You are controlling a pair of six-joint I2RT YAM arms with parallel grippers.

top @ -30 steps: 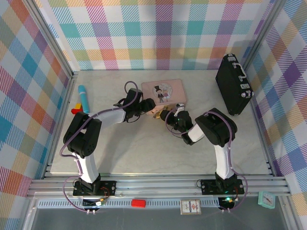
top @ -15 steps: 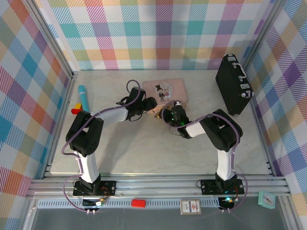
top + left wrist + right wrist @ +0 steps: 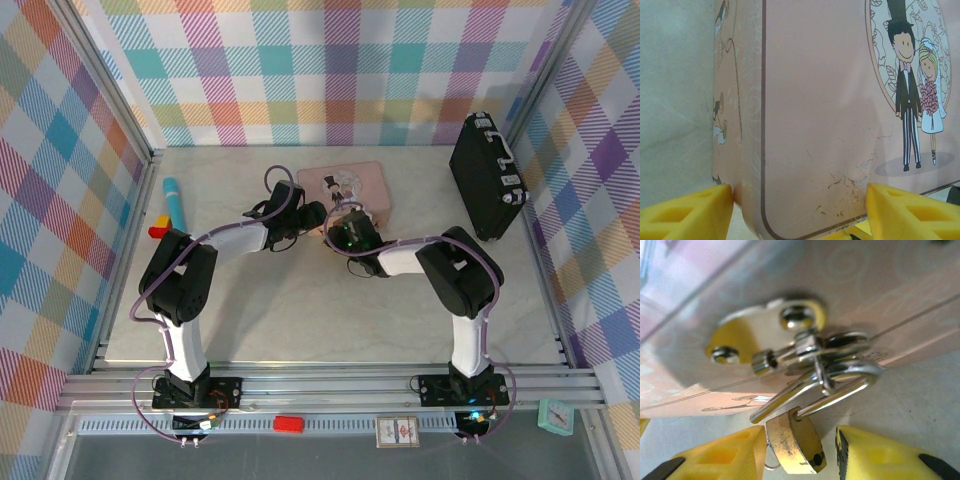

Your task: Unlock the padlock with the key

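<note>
**Padlock framed at the tin's clasp, shackle hole looks empty**

Both arms meet at the near side of the pink tin (image 3: 368,185). The left fingers (image 3: 685,210) are set against one corner of the tin, one on each side, and grip it so it is braced on the desk (image 3: 300,300).

The padlock (image 3: 792,445) hangs on the tin's front wall, just below the clasp (image 3: 805,347). Its silver shackle (image 3: 860,375) is threaded through the clasp's loop, and its brass body hangs tilted just off the wall. The right fingers (image 3: 725,455) stand apart on either side of the brass body. They are close beside it but not squeezing it.

By my reading, the preparation is done: the tin is steadied and the lock sits between the right fingers. The dark shackle hole on the body looks empty. One leg of the shackle seems to end clear of the body, so the lock seems to have sprung. Even so, the shackle is hooked through the clasp.
</note>
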